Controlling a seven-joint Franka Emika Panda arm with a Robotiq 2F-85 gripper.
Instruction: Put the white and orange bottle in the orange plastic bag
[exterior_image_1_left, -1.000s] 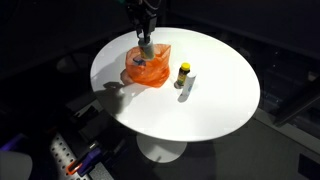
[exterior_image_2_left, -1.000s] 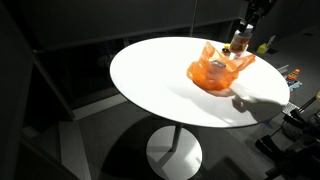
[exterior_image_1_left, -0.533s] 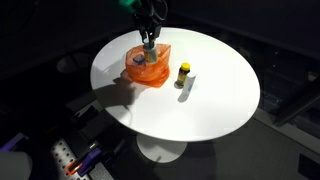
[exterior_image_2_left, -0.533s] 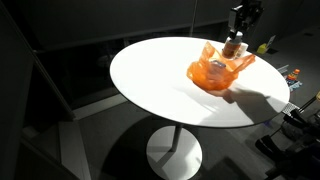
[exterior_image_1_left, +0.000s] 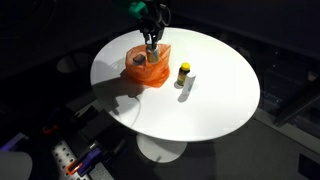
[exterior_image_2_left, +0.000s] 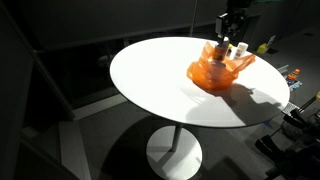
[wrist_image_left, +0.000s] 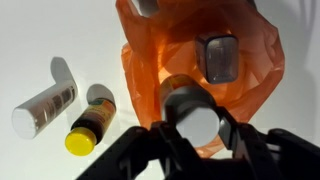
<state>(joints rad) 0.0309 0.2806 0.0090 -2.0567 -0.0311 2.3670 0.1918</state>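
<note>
The white and orange bottle (wrist_image_left: 190, 118) is pinched in the pincer (wrist_image_left: 198, 124), one dark finger (wrist_image_left: 160, 128) at each side of it. It is held above the open mouth of the orange plastic bag (wrist_image_left: 255, 85). In the wrist view its pale cap end and part of its orange side are seen, with the orange film of the bag beneath it.

Against the pictures of a second ago, the pincer (exterior_image_1_left: 152, 40) is seen slightly lower and shifted a little across the bag (exterior_image_1_left: 148, 70) in an exterior view. In an exterior view the pincer (exterior_image_2_left: 228, 36) is carried sideways over the bag (exterior_image_2_left: 212, 72). The bag is left where it was on the white round surface (exterior_image_1_left: 215, 105).

The arm is brought down from the top of the frame, with the pincer pointed straight down.

Beside the bag, a yellow-capped bottle (exterior_image_1_left: 183, 72) is left unmoved. In the wrist view it (wrist_image_left: 88, 128) lies near a white tube (wrist_image_left: 42, 108).
</note>
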